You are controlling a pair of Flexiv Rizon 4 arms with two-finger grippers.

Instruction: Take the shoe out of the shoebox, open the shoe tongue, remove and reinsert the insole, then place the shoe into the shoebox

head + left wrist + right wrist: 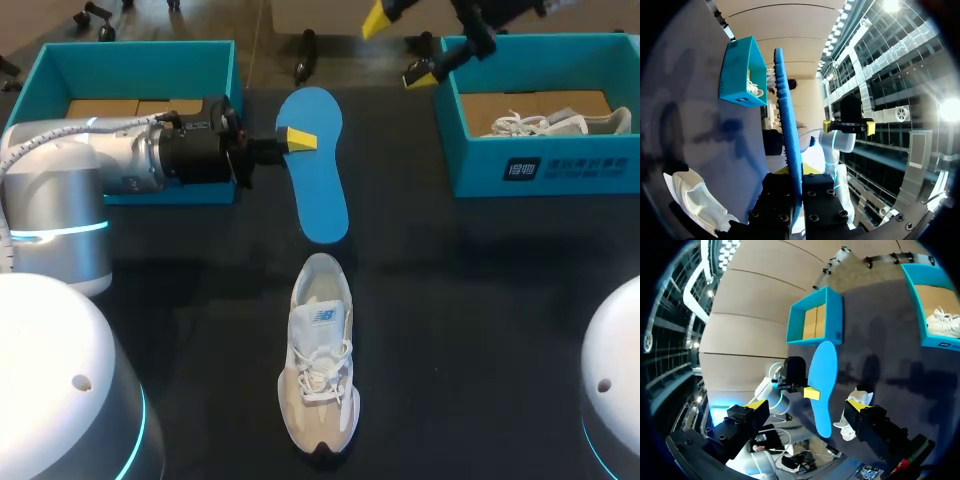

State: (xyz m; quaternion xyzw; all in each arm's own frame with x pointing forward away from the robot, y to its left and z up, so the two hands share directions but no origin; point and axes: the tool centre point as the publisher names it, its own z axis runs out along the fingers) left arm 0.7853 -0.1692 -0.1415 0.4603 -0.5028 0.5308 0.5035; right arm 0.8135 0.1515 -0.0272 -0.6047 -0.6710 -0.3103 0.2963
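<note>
**Insole pinched by one edge, shoe lying loose**

Nearest the head camera, the shoe [320,370] is lying flat on the dark surface [480,300], toe toward the camera and heel toward the insole [322,190], with nothing holding it. Its laces are looking tied across the tongue, so the mouth is probably staying narrow.

The left claw [295,140] is pinching the blue insole by one long edge, near its wider end. The rest of the insole is sticking out unsupported well above the surface, beyond the shoe's heel.

The likely failures:
- With so small a bite at the rim, the insole is at risk of swivelling or slipping out once its free end is pressing on anything.
- The loose shoe is likely to skid away when pushed.
- The insole's wider end is pointing away from the shoe, so it probably needs turning first.

The right claw [398,46] is hanging spread and empty at the far side, well apart from the shoe, by the corner of the right shoebox [560,170]. That box is holding a second shoe [555,123]. The left shoebox [140,48] is sitting behind the left arm, which is partly covering it.
</note>
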